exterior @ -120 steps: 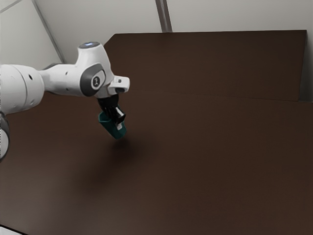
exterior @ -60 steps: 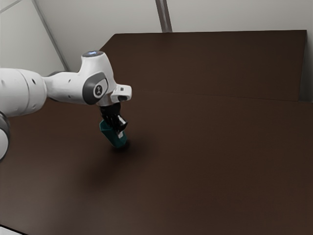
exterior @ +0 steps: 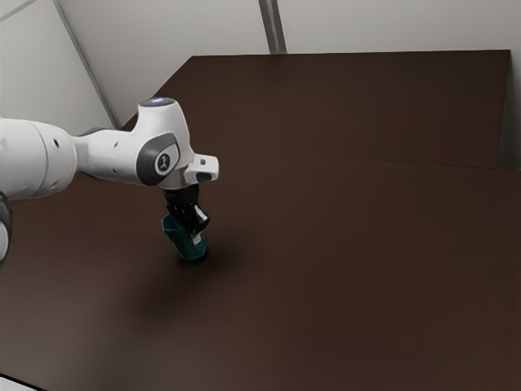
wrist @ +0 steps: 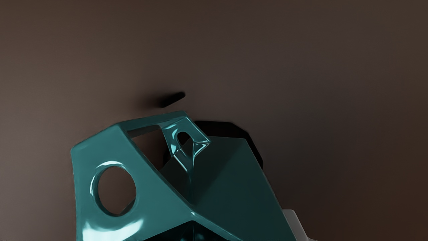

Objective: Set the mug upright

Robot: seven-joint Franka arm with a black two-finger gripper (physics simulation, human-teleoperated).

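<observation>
The mug [exterior: 181,242] has moved lower, partly hidden behind the tool [exterior: 195,235].

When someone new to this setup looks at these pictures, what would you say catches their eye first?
Probably the teal mug, tilted in the black jaws left of the exterior view's middle; the wrist view shows its glossy, angular surfaces and a round hole. Next would likely come the white arm, reaching in from the exterior view's left over a broad, dark brown table.
</observation>
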